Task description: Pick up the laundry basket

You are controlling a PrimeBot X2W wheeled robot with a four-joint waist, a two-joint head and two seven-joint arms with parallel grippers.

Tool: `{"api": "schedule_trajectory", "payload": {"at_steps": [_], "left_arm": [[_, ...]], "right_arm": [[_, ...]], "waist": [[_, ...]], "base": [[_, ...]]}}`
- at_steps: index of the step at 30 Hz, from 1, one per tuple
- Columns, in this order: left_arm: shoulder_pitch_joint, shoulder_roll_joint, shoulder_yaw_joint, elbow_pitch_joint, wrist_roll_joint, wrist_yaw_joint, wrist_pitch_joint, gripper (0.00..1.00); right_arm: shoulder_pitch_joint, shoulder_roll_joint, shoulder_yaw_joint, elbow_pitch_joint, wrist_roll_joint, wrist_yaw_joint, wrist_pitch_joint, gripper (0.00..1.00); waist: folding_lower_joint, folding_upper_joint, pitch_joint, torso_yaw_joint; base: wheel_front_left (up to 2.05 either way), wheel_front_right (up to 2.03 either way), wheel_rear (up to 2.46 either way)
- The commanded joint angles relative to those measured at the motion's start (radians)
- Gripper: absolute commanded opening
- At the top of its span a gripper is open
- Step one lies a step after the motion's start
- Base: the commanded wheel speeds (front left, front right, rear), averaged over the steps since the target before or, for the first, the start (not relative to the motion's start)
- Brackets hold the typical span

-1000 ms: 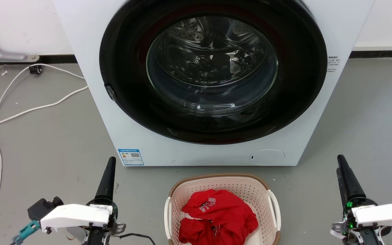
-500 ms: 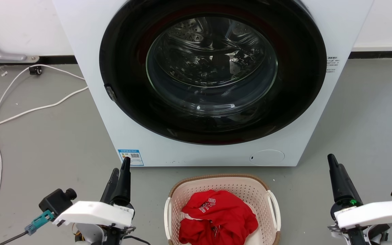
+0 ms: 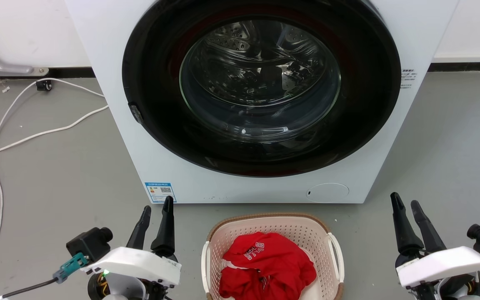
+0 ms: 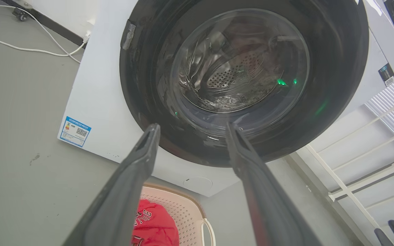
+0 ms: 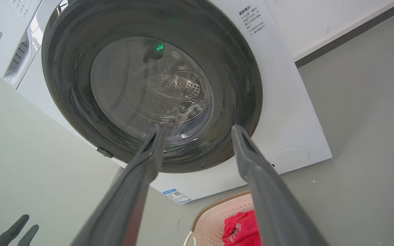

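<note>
Left gripper (image 3: pixel 157 204) and right gripper (image 3: pixel 404 199) are hovering empty, fingers fully open | laundry basket (image 3: pixel 265 217) is sitting on the floor (image 3: pixel 56 166) between them, before the washer (image 3: pixel 161 166), holding red clothing (image 3: pixel 265 266) | handles (image 3: pixel 336 250) not yet gripped, whole lift is remaining

Bright, even, diffuse light fills my head view, so the grey floor (image 3: pixel 56 166) carries only faint, soft shadows and the washer's glass door (image 3: pixel 260 79) returns pale, streaked reflections. In both wrist views the wide-angle lens bows straight lines toward the edges, my own fingers (image 4: pixel 125 191), close to the lens, are slightly soft, and small green glints (image 4: pixel 280 82) sit on the glass.
</note>
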Motion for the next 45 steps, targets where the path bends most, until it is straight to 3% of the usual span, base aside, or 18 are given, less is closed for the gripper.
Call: {"api": "schedule_trajectory", "payload": {"at_steps": [1,23,45], "left_arm": [[-0.020,0.003,-0.006,-0.006,0.036,0.005,-0.011,1.00],[-0.029,0.007,-0.054,0.027,0.321,0.058,-0.070,1.00],[-0.028,0.018,-0.075,0.035,0.509,0.107,-0.116,1.00]], "right_arm": [[-0.003,0.001,0.002,-0.019,-0.037,0.000,-0.002,1.00],[0.025,0.002,0.008,-0.054,-0.335,0.000,0.003,1.00],[0.045,0.003,-0.002,-0.071,-0.534,0.000,-0.008,1.00]], "waist": [[0.0000,-0.0001,0.000,0.000],[0.0000,-0.0001,-0.003,0.003],[0.0000,-0.0001,0.002,0.009]], "base": [[0.00,0.00,0.00],[0.00,0.00,0.00],[0.00,0.00,0.00]]}}
